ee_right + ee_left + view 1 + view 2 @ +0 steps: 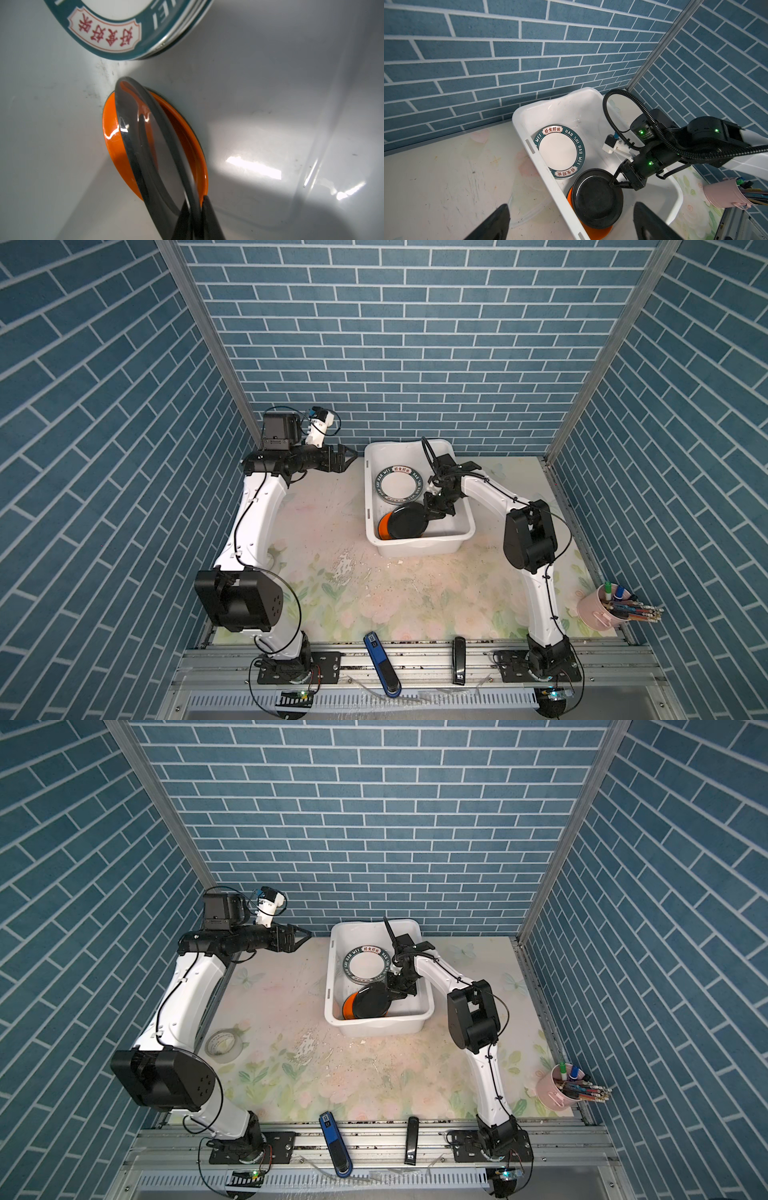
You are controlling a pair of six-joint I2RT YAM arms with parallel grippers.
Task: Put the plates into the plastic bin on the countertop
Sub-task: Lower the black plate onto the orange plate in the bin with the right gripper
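Observation:
The white plastic bin (419, 549) (382, 1028) stands at the back of the flowered countertop (324, 539). Inside it, a white plate with a dark-teal lettered rim (398, 486) (558, 149) (116, 12) tops a small stack at the far end. An orange plate (383, 527) (598, 232) (112, 133) leans in the near left corner. A black plate (405, 522) (372, 1003) (598, 199) (162, 145) rests tilted against it. My right gripper (428, 512) (612, 182) (199, 207) is down in the bin, shut on the black plate's rim. My left gripper (349, 456) (571, 222) hovers open and empty, left of the bin.
A whitish tape roll (222, 1044) lies by the left arm. A pink cup of pens (598, 610) stands at the right edge. A blue tool (380, 664) and a black one (458, 659) lie on the front metal rail. Brick walls close three sides.

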